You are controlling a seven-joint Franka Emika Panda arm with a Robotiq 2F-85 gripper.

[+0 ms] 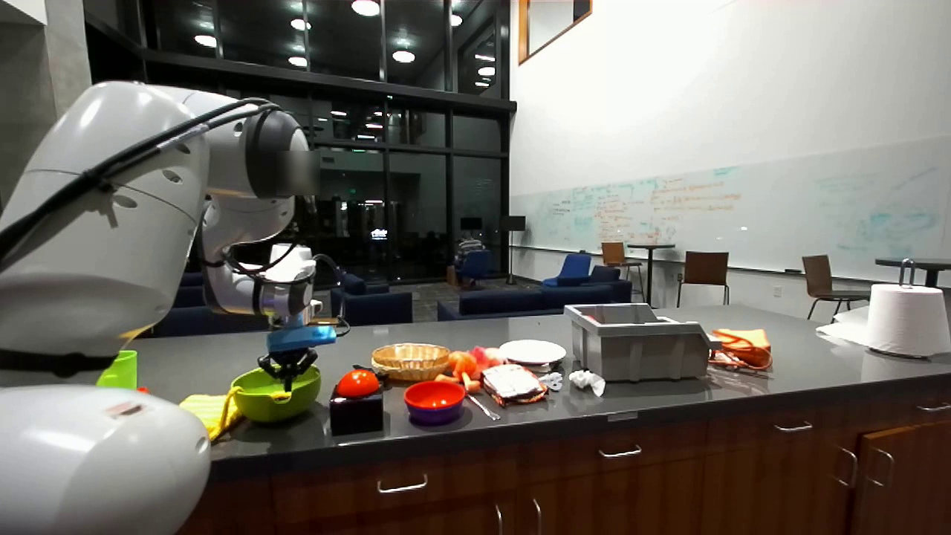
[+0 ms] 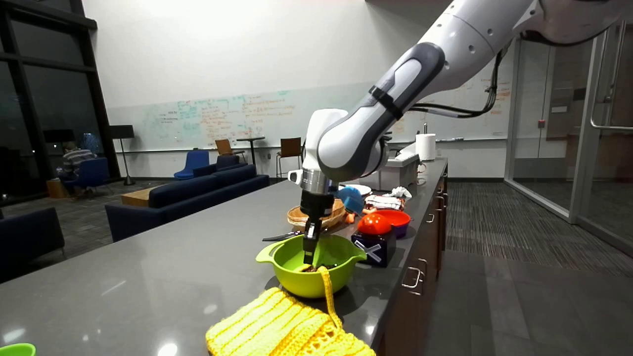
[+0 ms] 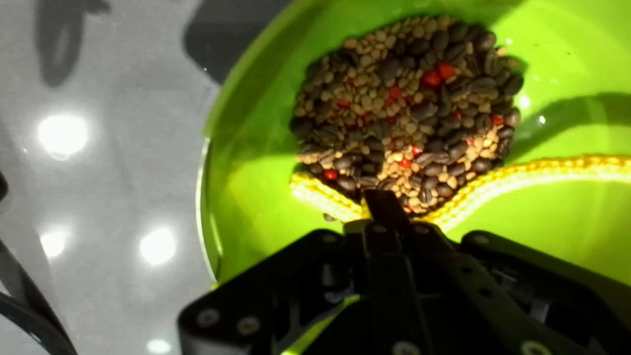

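My gripper [image 3: 384, 197] points down inside a lime-green bowl [image 2: 306, 286], its fingers together. In the wrist view, a mix of dark beans, pale lentils and red bits [image 3: 404, 108] covers part of the bowl's bottom. A yellow crocheted strap [image 3: 532, 175] crosses the bowl and passes at the fingertips. Whether the fingers pinch it or only touch it, I cannot tell. This strap runs over the rim to a yellow knitted piece [image 2: 282, 324] on the counter. In both exterior views the fingertips [image 1: 287, 386] reach below the rim, with their lowest part hard to see.
Close beside the bowl stands a black box with a red dome [image 2: 374, 224]. Beyond it are a red-and-purple bowl [image 1: 435, 409], a wicker basket [image 1: 411, 364], a white plate [image 1: 531, 351] and a grey bin [image 1: 639, 353]. A black utensil [image 2: 282, 237] lies behind the green bowl.
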